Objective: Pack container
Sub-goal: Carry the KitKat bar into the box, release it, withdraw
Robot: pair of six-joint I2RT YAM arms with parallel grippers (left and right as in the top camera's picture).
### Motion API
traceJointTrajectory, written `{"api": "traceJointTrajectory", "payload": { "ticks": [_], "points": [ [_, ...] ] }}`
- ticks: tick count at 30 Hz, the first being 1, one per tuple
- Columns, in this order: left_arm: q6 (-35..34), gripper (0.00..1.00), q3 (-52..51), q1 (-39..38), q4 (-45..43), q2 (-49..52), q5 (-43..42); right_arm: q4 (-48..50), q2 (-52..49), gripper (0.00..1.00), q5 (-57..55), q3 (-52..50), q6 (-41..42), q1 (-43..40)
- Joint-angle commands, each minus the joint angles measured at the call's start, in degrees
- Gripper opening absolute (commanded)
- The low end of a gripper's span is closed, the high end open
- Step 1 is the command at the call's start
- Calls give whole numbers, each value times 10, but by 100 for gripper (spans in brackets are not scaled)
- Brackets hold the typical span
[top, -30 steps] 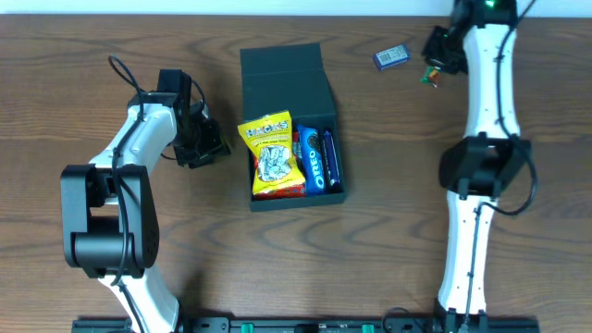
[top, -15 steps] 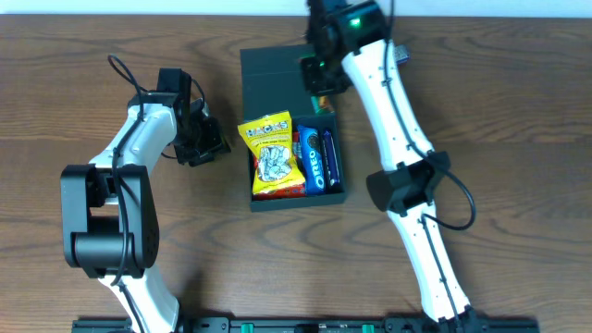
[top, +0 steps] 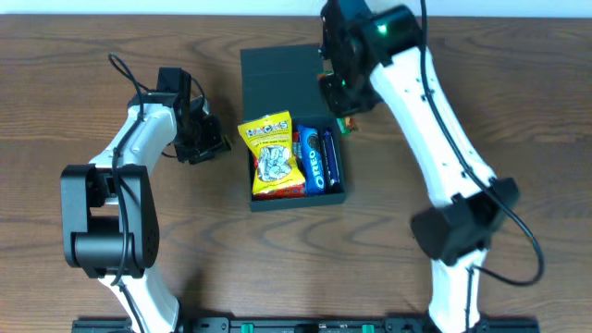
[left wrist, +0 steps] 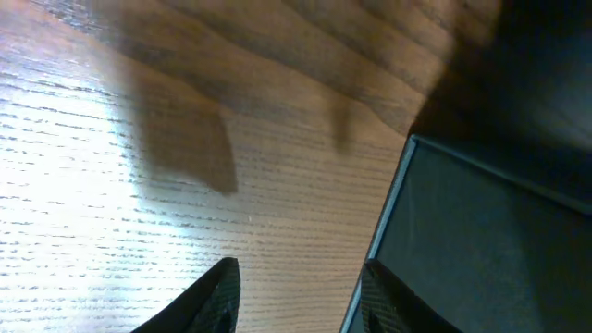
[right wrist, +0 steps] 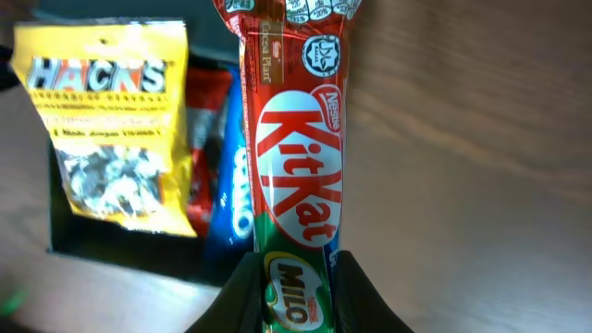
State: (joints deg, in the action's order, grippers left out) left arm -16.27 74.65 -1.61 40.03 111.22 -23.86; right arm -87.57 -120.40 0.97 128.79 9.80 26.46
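Table: we work on a brown wood-grain table (top: 518, 111).
Container: the dark teal-green container (top: 296, 202) sits mid-table between our two arms, open at the top.
Hacks bag: a yellow Hacks bag (top: 268, 153) lies in the container's left half, over a red packet (right wrist: 199, 139).
Oreo packet: a blue Oreo packet (top: 319, 159) lies in the right half, just beside the Hacks bag.
Left gripper: our left gripper (left wrist: 296, 287) is low, just left of the container, fingers spread with only bare wood between them; released, empty.
Right gripper: our right gripper (right wrist: 294, 291) is clenched on one end of a KitKat bar (right wrist: 301, 157), above the container's far right corner; the bar hangs in the air, beyond the Oreo packet.
Lid: the lid (top: 282, 69) is folded back on the far side.
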Motion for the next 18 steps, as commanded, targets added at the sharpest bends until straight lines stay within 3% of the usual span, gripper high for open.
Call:
{"api": "traceJointTrajectory", "payload": {
  "ticks": [1,7,18],
  "points": [
    [-5,44,1,2,0,-7,2,36,7,1,31,-94,6,28],
    [-5,44,1,2,1,-7,2,74,7,2,38,-212,55,80],
    [0,44,1,2,1,-7,2,139,8,2,-23,-255,199,91]
  ]
}}
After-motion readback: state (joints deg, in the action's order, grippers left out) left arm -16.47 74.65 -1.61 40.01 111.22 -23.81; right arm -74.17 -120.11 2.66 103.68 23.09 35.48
